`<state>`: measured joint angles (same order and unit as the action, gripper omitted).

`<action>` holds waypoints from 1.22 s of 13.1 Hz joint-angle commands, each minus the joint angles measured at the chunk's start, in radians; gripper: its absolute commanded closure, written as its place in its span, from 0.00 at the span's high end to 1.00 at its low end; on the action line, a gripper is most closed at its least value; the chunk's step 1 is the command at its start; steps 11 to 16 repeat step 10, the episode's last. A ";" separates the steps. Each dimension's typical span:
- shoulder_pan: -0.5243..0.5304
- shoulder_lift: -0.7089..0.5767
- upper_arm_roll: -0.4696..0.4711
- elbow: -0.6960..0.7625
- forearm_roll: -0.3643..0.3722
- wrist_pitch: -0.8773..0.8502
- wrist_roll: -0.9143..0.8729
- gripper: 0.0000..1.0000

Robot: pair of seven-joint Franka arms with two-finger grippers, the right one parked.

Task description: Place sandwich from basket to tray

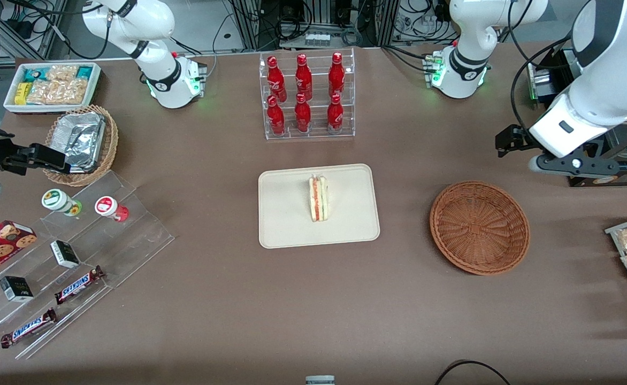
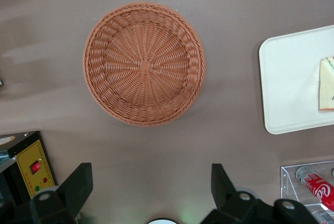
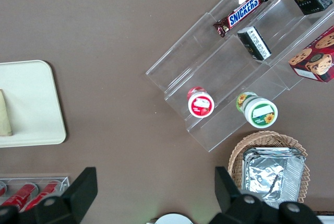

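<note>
Sandwich (image 1: 319, 198): pale triangular wedge, red and green layers along its cut edge, lay near the middle of the tray (image 1: 287, 224). Tray: flat, cream, rounded corners, low rim. Basket (image 1: 479, 226): round, shallow, reddish-brown woven wicker, stood bare toward the working arm's end, well apart from the tray. Gripper (image 2: 151, 190): hung high above the brown tabletop (image 1: 313, 299), farther from the front camera than the basket, black fingers (image 2: 78, 185) spread wide, gripping nothing.
</note>
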<state>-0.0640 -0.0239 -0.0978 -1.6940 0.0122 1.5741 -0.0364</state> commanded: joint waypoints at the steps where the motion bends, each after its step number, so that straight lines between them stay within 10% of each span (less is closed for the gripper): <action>1: 0.021 0.004 0.015 0.025 0.003 -0.008 0.023 1.00; 16: 0.023 0.002 0.064 0.022 0.003 -0.014 0.032 1.00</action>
